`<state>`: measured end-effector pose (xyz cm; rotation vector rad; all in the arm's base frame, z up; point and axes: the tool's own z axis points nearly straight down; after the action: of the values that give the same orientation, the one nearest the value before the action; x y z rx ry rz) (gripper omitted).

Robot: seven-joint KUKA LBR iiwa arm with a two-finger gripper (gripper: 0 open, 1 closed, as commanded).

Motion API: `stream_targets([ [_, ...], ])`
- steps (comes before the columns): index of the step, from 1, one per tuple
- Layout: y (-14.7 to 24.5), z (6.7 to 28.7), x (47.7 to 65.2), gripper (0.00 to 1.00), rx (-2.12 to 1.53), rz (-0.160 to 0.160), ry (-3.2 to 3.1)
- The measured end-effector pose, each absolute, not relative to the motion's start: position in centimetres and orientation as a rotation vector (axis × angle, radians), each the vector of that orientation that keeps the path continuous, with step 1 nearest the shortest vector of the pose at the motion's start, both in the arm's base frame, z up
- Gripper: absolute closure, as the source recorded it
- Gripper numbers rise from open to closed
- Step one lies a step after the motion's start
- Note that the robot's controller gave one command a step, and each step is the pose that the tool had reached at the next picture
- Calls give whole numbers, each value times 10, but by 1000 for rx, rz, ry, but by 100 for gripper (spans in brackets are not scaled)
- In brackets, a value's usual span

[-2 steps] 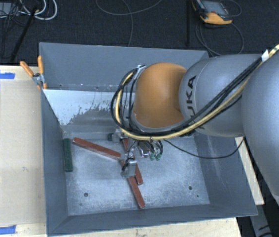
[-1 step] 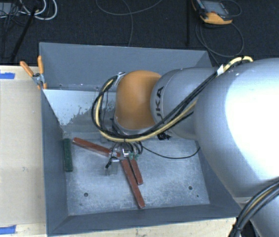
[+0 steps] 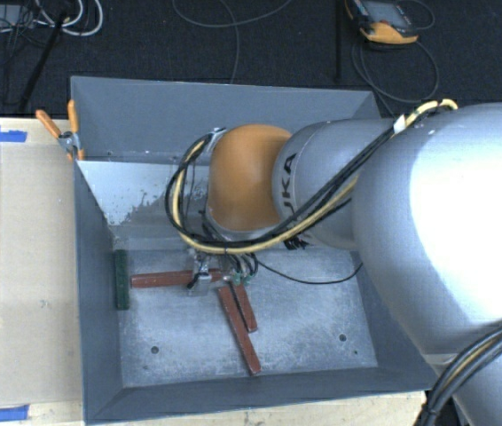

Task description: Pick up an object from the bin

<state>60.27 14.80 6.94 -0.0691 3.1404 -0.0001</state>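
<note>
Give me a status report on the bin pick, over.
End effector low over the right end of the horizontal brown stick. Two angled brown sticks close beside it. Green bar at the stick's left end.

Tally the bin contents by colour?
Red-brown sticks: 3
Dark green bar: 1
Total visible: 4

A robotics lab: a big silver arm (image 3: 428, 220) reaches into a grey metal bin (image 3: 224, 114), with loose cables (image 3: 81, 7) strewn over dark flooring beyond.
</note>
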Motion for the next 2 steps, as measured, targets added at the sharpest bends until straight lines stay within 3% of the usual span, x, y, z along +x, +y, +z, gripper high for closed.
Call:
stream_targets([
  [1, 121, 82, 585, 100, -53, -2, 3144],
  [2, 122, 81, 585, 0, -58, -1, 3142],
])
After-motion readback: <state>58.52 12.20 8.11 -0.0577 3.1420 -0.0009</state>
